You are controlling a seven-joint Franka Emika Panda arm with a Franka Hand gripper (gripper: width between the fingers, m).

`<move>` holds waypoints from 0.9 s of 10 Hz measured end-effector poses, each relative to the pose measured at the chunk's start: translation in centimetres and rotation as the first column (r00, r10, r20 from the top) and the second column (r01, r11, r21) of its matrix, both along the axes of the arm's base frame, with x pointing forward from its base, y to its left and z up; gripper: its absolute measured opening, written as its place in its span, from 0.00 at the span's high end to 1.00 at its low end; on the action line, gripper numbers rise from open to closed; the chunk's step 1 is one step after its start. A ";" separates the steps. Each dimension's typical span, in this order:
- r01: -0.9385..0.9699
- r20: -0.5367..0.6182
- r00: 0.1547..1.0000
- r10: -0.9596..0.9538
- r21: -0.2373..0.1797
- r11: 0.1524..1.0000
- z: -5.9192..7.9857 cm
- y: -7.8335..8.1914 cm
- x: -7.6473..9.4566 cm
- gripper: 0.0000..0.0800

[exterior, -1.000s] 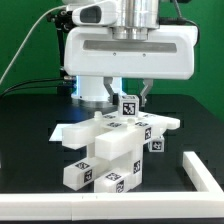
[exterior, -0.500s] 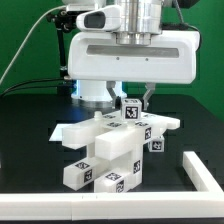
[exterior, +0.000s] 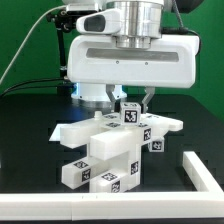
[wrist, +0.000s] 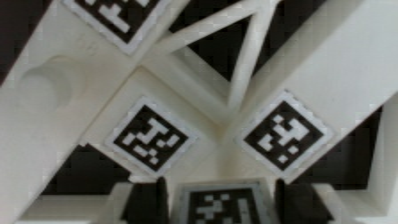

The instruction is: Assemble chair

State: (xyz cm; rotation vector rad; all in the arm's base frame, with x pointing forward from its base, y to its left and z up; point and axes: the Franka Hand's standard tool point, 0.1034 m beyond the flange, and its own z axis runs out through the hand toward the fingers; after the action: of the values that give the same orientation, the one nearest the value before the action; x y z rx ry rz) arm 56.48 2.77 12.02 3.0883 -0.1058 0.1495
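So, the gripper hangs right over the heap of chair pieces, which sits in the middle of the black table. Its fingers are at a middling width, pinched on a small tagged block, one finger on each side, with the block's tag facing the exterior camera. The block is at the very top of the heap. It looks like it's just touching the pieces under it, but I honestly can't tell from this angle.

Lower down, a flat slab sticks out toward the exterior view's left, and a blocky bar leans out at the front with tags on its end. A white rail runs along the near edge of the table.

The wrist view is blurry. It shows the same block between the fingers, with two tagged faces of the heap close beneath it.
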 end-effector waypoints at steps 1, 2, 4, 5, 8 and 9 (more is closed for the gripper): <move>-0.001 0.000 1.000 0.001 -0.001 1.000 -0.1 0.0 0.0 0.64; -0.002 0.009 1.000 0.002 -0.004 1.000 -0.1 -0.1 0.2 0.64; -0.001 0.010 1.000 0.001 -0.004 1.000 -0.1 -0.1 0.2 0.64; -0.001 0.010 1.000 0.001 -0.004 1.000 -0.1 -0.1 0.2 0.51; -0.001 0.010 1.000 0.001 -0.004 1.000 -0.1 -0.1 0.2 0.23; -0.001 0.010 1.000 0.001 -0.004 1.000 -0.1 -0.1 0.2 0.20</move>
State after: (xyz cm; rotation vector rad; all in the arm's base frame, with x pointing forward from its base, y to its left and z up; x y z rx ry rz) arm 56.65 2.68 11.90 3.0839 -0.1039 0.1651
